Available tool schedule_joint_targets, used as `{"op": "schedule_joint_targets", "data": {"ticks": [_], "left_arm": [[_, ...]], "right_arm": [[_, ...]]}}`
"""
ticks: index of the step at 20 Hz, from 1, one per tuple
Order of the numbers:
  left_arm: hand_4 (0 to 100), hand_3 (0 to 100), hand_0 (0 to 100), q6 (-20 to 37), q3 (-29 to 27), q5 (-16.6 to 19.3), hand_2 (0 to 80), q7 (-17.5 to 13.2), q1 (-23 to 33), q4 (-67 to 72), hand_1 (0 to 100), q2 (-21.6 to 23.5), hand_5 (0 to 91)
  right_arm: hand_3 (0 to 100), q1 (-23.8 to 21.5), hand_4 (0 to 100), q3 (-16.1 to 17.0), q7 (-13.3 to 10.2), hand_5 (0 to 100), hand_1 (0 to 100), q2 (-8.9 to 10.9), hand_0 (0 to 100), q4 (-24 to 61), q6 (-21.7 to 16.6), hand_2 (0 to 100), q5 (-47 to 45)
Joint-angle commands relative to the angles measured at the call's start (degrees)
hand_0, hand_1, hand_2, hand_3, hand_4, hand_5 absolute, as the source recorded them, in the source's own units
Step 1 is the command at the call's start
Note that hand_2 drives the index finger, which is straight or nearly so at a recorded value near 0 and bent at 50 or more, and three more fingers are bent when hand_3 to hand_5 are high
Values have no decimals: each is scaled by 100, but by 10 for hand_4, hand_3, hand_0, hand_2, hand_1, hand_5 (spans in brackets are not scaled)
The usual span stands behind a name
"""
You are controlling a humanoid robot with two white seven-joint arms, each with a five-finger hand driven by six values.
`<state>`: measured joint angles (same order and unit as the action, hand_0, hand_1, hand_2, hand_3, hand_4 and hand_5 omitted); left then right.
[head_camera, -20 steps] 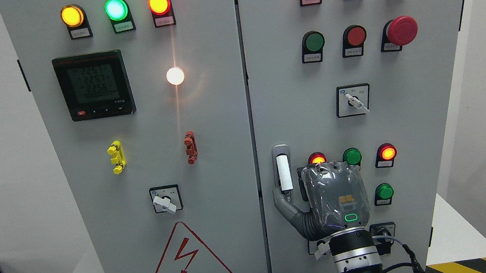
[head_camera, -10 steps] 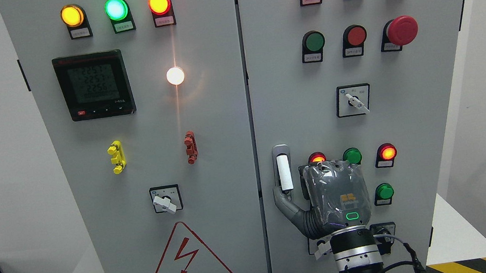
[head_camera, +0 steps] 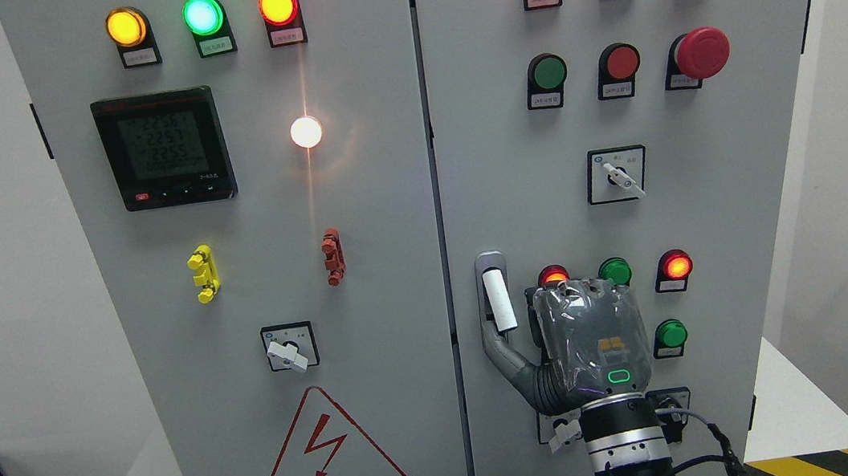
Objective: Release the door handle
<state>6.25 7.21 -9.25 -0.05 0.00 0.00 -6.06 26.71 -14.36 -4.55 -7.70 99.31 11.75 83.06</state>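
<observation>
Head view, electrical cabinet with two doors. The door handle (head_camera: 498,300), a white upright lever in a grey recess, sits at the left edge of the right door (head_camera: 509,138), just beside the centre seam.

The right hand (head_camera: 566,342) is seen from the back, its arm entering at the bottom edge right of the middle. The thumb (head_camera: 504,349) is extended up and to the left, its tip touching or just beside the lower end of the handle. The remaining fingers are curled away behind the palm toward the door; whether they enclose anything cannot be told. No full wrap around the lever is seen.

The left hand is not in view.

Progress, as judged: the release appears largely made, since the lever stands free along most of its length and only the thumb remains at its foot. The door looks closed and flush with its neighbour. What is left: the thumb to be cleared from the handle and the hand drawn back off the panel, with the nearby indicator lamps (head_camera: 614,272) avoided.
</observation>
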Motion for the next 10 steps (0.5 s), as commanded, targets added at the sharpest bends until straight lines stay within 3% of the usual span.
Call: {"op": "schedule_joint_targets", "data": {"ticks": [1,10], "left_arm": [[0,0,120,-1,0,2,0,5,-158,167,556,0,0],[0,0,120,-1,0,2,0,5,-150,167,556,0,0]], "right_arm": [[1000,-16,1000,39,-11,1000,350,-3,458,19,2,922,0],[1000,-25,1000,65,-20,1000,363,-3,464,54,2,920,0]]}}
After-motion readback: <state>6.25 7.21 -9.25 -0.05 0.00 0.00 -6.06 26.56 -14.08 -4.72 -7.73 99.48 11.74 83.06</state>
